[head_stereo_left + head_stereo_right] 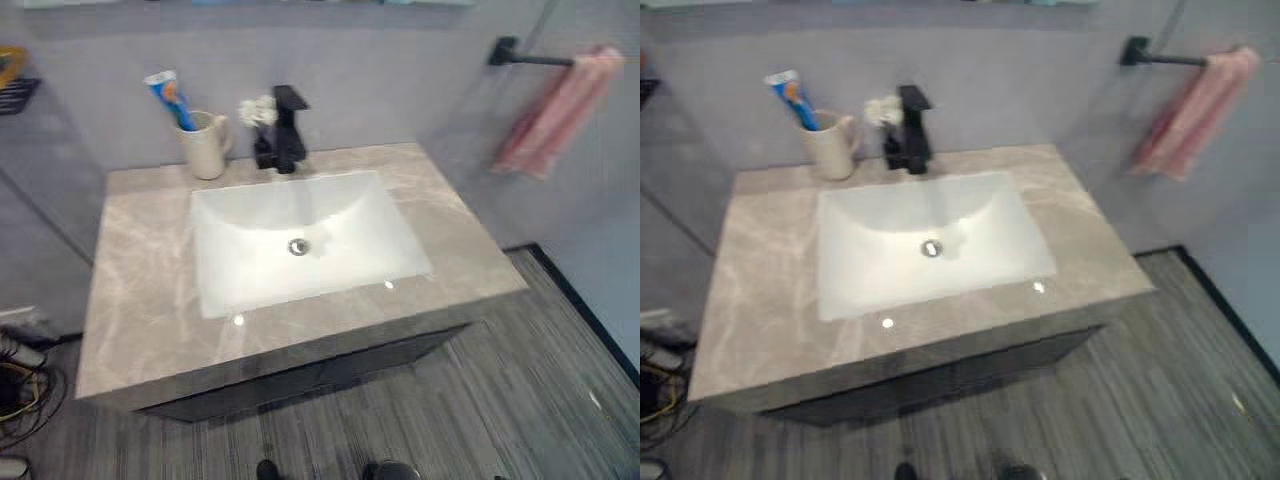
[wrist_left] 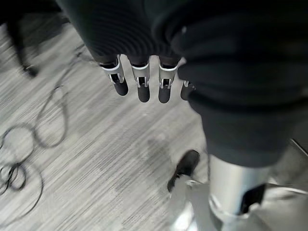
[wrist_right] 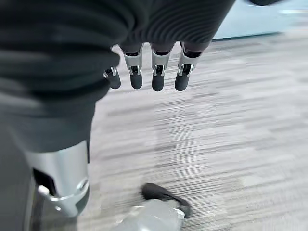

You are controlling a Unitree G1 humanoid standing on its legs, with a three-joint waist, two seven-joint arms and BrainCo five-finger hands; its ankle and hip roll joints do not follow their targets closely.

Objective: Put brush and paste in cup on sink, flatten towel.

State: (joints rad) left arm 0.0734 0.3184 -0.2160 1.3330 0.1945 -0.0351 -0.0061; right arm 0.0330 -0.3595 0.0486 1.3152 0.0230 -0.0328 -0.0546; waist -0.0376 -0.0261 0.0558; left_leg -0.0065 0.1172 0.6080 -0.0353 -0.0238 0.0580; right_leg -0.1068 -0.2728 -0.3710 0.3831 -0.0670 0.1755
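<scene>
both hands point(image 2: 139, 82) point(image 3: 156, 72) hanging slack over floor, cup point(image 1: 207, 146) beside black faucet point(image 1: 285, 128), towel point(image 1: 560, 110) bunched on rail

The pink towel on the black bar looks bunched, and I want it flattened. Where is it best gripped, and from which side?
Probably the lower hanging end of the pink fabric towel, approached from the front. It drapes in narrow folds over the black wall bar, so its bottom edge hangs free, away from the wall.
</scene>
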